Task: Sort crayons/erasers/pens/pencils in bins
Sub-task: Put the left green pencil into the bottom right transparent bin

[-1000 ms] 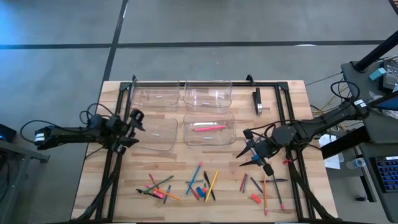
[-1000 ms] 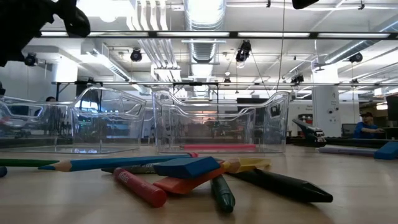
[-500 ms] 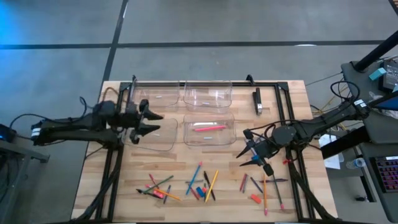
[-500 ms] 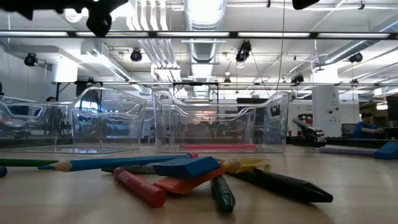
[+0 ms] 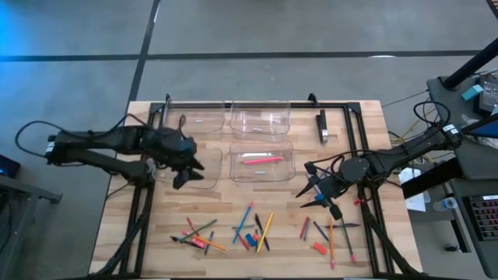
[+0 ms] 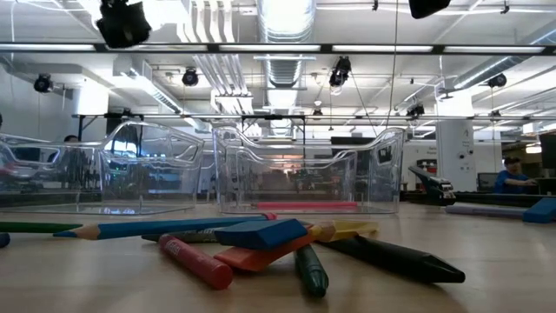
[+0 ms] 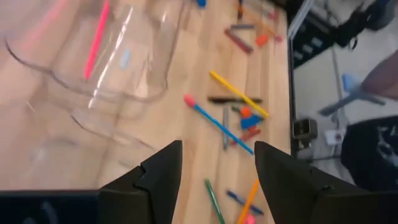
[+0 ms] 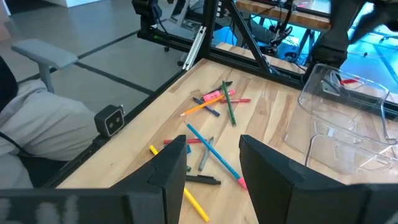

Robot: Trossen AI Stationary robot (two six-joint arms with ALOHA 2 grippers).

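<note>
Four clear bins stand at mid-table: far left [image 5: 201, 118], far right [image 5: 259, 117], near left [image 5: 204, 169] and near right [image 5: 261, 162], which holds a pink stick [image 5: 261, 159]. Loose pencils, pens, crayons and erasers lie in heaps along the near edge [image 5: 198, 233], [image 5: 253, 229], [image 5: 327, 233]. My left gripper [image 5: 189, 173] hangs open above the near left bin, slanting down, with nothing between its fingers [image 7: 217, 168]. My right gripper [image 5: 302, 199] waits open and empty to the right of the near right bin [image 8: 211, 165].
A black frame [image 5: 257, 102] runs along the far edge and down both sides of the table. A thick black-and-silver bar [image 5: 322, 126] lies at the far right. Bare wood shows between the bins and the heaps [image 5: 233, 198]. A person sits beyond the table [image 6: 512, 174].
My left gripper has swung from the table's left edge rightward and a little toward the near edge, out over the near left bin. It has sunk a little and tipped from level to slanting down. Nothing on the table has moved.
</note>
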